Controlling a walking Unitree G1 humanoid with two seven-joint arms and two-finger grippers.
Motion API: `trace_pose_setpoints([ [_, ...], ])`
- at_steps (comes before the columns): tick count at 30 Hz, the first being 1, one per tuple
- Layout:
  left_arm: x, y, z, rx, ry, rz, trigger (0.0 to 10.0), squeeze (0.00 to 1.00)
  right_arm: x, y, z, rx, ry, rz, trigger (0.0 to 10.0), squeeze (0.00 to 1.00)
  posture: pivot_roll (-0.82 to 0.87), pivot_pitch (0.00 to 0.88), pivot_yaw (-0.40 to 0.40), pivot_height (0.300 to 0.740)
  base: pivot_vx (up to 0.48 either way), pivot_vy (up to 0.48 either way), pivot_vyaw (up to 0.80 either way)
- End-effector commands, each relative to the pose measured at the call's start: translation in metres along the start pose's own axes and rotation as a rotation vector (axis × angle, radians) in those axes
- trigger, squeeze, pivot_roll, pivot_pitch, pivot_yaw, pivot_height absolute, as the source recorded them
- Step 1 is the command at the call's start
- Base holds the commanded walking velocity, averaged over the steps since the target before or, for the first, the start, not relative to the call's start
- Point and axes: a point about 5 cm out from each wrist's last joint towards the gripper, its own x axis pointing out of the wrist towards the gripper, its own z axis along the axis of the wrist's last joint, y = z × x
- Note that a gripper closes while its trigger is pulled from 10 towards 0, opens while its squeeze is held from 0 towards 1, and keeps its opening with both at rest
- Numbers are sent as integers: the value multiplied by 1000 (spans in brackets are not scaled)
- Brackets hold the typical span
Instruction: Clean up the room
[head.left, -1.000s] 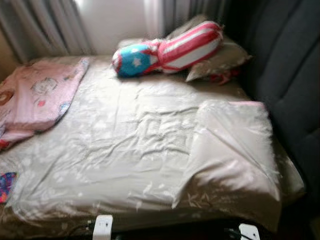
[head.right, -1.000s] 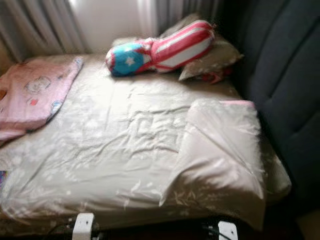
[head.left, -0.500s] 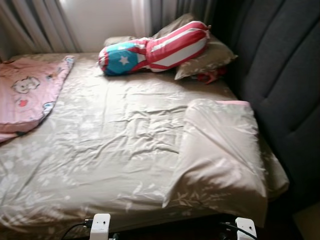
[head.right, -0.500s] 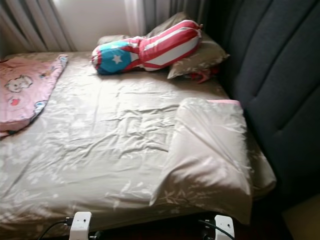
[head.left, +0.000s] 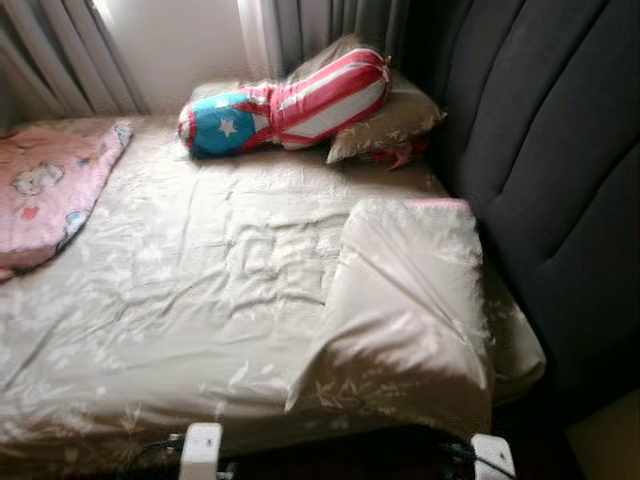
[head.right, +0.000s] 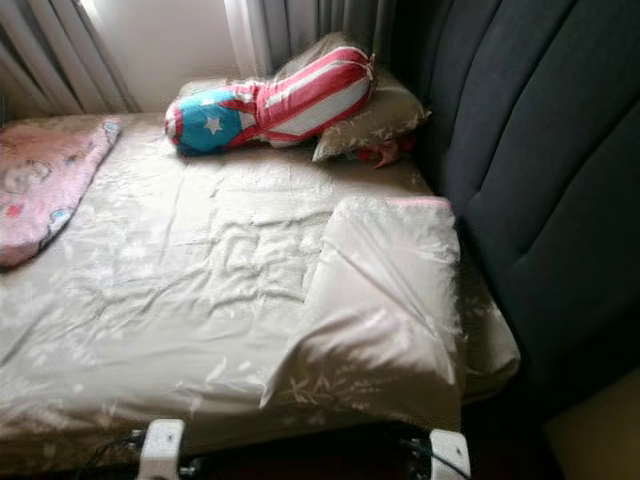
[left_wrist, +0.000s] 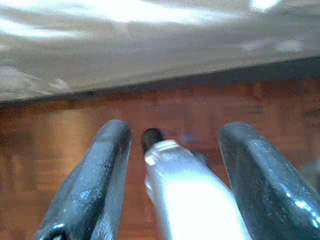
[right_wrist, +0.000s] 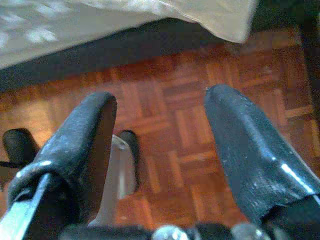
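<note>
Soft window daylight, slight blur

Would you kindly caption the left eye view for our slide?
Beige-sheeted bed with a flag-patterned bolster, a pink blanket, and a pillow beside the dark headboard.

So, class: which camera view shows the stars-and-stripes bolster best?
The left eye view: the stars-and-stripes bolster lies whole at the bed's far end, leaning on a pillow. The right eye view shows it equally complete. Both wrist views look at the bed edge and parquet floor instead.
</note>
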Motion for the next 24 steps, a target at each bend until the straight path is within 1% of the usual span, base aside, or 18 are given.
trace_pose_setpoints([
  [1, -2, 7, -5, 12, 24, 13, 10000, 0, 2, 5, 6, -8, -17, 12, 10000, 0, -40, 40, -34, 733, 0, 0, 0],
  [14, -1, 7, -5, 5, 21, 11, 10000, 0, 2, 5, 7, -7, -19, 10, 10000, 0, -38, 49, -36, 733, 0, 0, 0],
  [24, -1, 6, -4, 0, 19, 8, 10000, 0, 2, 4, 8, -9, -22, 4, 10000, 0, -40, 57, -39, 733, 292, 0, 0],
])
